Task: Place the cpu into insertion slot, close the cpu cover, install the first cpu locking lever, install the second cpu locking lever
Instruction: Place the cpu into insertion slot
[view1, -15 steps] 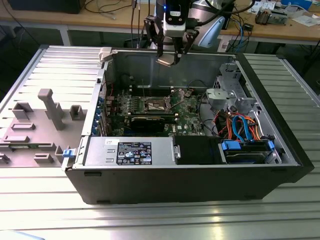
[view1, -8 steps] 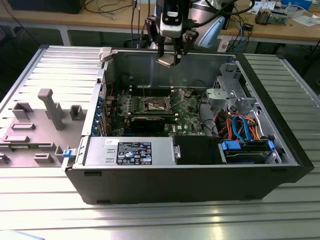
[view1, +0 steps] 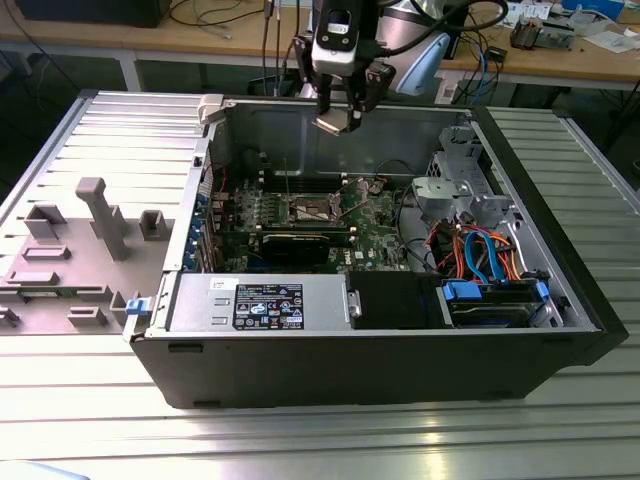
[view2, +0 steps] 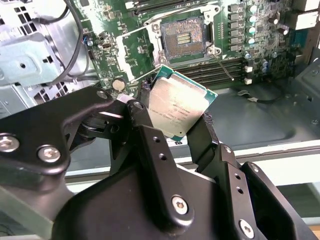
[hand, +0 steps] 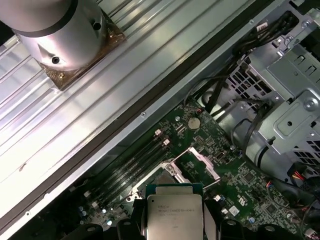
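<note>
Jaws pinch the cpu (view2: 179, 106) by 2 edges, gripper (view2: 174, 119) well above the uncovered insertion slot (view2: 183, 36); a tilted or offset release could bend its pins.

We count one gripper (view2: 175, 114) with two fingers (view2: 150, 131), one cpu (view2: 180, 106) between them, one insertion slot (view2: 183, 38) beyond its tips, one cpu cover (hand: 205, 164), one coin battery (view2: 118, 84), one computer case (view1: 370, 372).
</note>
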